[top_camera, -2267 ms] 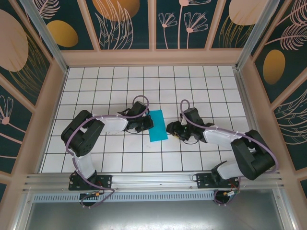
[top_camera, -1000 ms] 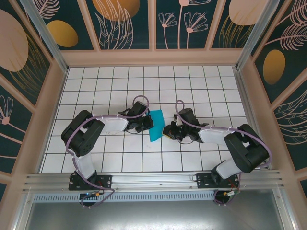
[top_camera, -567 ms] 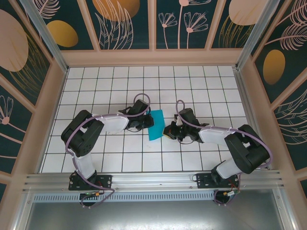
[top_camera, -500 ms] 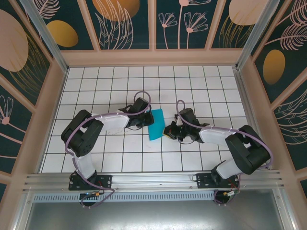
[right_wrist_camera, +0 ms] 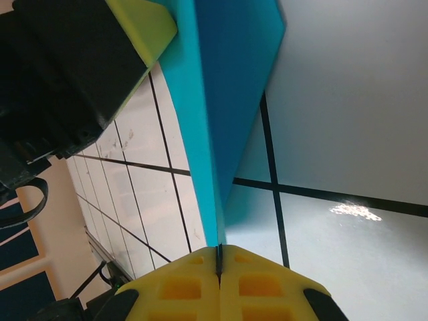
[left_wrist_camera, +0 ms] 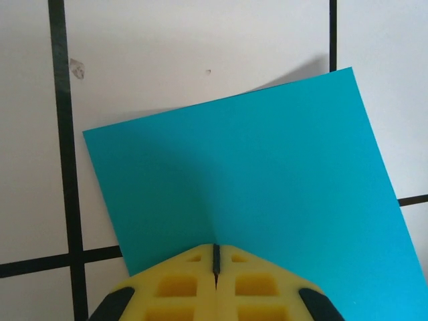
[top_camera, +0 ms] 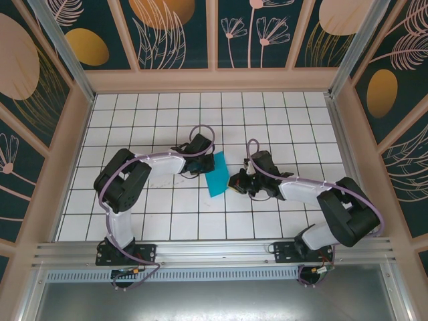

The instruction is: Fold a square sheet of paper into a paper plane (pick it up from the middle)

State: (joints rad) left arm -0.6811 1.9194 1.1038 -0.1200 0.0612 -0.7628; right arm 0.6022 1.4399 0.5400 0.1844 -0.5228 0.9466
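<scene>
Right now you have both arms meeting at the middle of the bench (top_camera: 267, 120), with the teal sheet of paper (top_camera: 217, 174) between them. Your left gripper (top_camera: 204, 165) is closed and pressing on top of the sheet. Your right gripper (top_camera: 233, 182) is closed on the sheet's right edge, near the lower right corner.

From the left wrist, the yellow fingers (left_wrist_camera: 167, 287) are pressed together with their tips resting on top of the paper. The sheet (left_wrist_camera: 254, 187) spreads away from them as a flat, slanted four-sided shape. Its far edge runs from a lower left corner up to a higher right corner and throws a soft shadow on the white tiles behind it, so that edge is off the surface. The right edge runs out of the picture.

From the right wrist, you look along the paper (right_wrist_camera: 221, 100) almost edge-on. It rises from the closed fingers (right_wrist_camera: 267, 287) past the top of the picture, and the left gripper's yellow pad (right_wrist_camera: 144, 27) touches its far side.

For room, you have open tiles beyond the paper up to the back wall (top_camera: 214, 80), and more toward both side walls (top_camera: 73, 134). Out to either side of the paper, both elbows bend high above the tiles.
</scene>
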